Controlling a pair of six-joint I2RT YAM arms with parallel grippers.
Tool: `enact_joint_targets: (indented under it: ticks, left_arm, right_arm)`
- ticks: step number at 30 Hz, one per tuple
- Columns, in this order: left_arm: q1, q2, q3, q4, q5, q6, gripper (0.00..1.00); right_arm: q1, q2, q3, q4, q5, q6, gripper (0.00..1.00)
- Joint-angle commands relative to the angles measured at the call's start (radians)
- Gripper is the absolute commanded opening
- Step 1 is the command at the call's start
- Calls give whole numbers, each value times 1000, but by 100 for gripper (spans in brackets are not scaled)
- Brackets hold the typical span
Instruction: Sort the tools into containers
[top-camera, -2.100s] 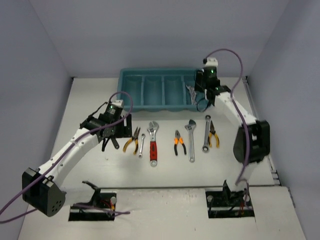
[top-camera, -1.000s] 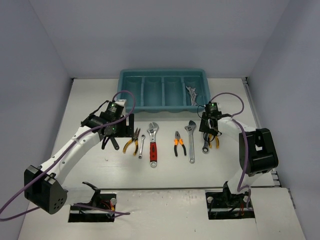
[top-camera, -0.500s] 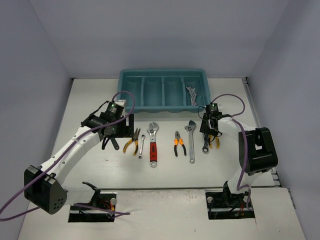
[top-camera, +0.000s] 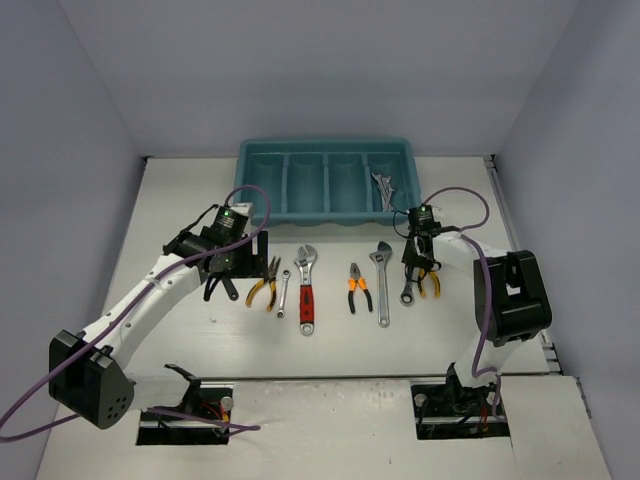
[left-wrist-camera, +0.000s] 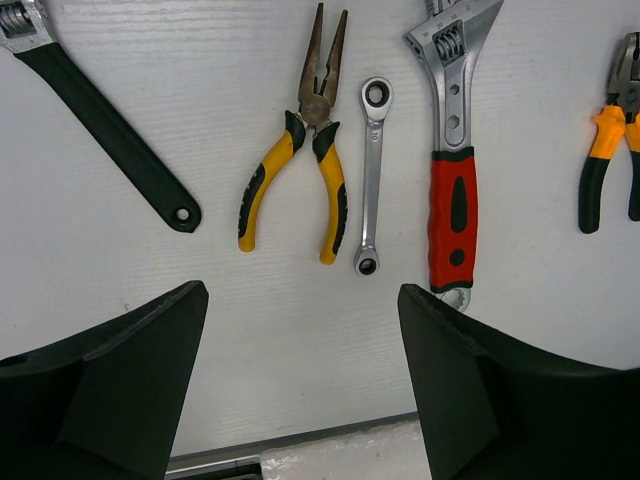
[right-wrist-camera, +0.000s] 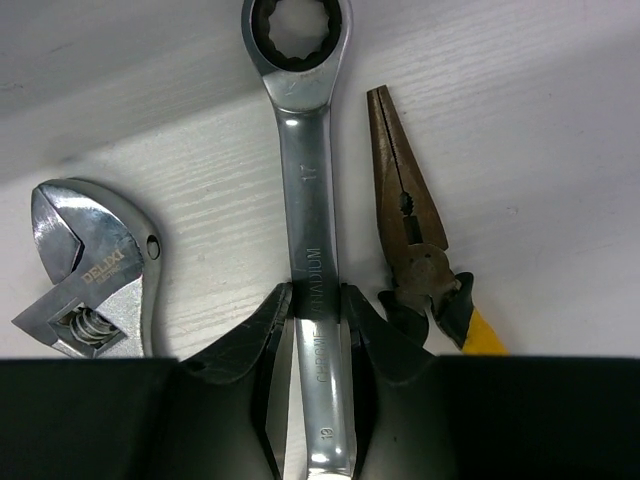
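My right gripper (top-camera: 411, 264) is shut on the shaft of a silver spanner (right-wrist-camera: 305, 200), its fingertips (right-wrist-camera: 262, 330) pressing both sides; the spanner (top-camera: 408, 291) lies at table level. Yellow-handled pliers (right-wrist-camera: 410, 240) lie just right of it and a silver adjustable wrench (right-wrist-camera: 85, 265) to its left. My left gripper (left-wrist-camera: 300, 390) is open and empty above the table, near yellow pliers (left-wrist-camera: 310, 150), a small ring spanner (left-wrist-camera: 372, 170), a red-handled wrench (left-wrist-camera: 452, 180) and a black wrench (left-wrist-camera: 110, 130). The teal tray (top-camera: 325, 150) stands behind, with spanners (top-camera: 385, 187) in its rightmost compartment.
Orange-handled pliers (top-camera: 359, 287) lie between the red-handled wrench (top-camera: 305, 290) and the silver adjustable wrench (top-camera: 383, 282). The tools form a row across the table's middle. Purple cables loop above both arms. Grey walls close in the table on three sides.
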Motion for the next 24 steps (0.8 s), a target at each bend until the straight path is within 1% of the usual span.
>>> enact_joint_targets:
  ticks: [1,6,9,16,19,24]
  left_arm:
    - [5,-19,12,16,7,-9,74]
    - [3,-35,5,14,7,-11,74]
    - [5,-48,0,16,0,-8,74]
    - [5,-54,-13,16,-1,-6,74]
    - [3,-54,-14,16,-3,-5,74]
    - [4,-54,-14,16,-2,-9,74]
  right_arm:
    - [57,33,-49,-121,-2,56,0]
    - [142,0,-109,-125,-25,91,0]
    - [178,-63,-139,-125,-27,102,0]
    - [189,-246,-160,-133,-40,96,0]
    - [191,-302,-145,-141,-25,90,0]
    - [190,-351,-88,-172,5,63,0]
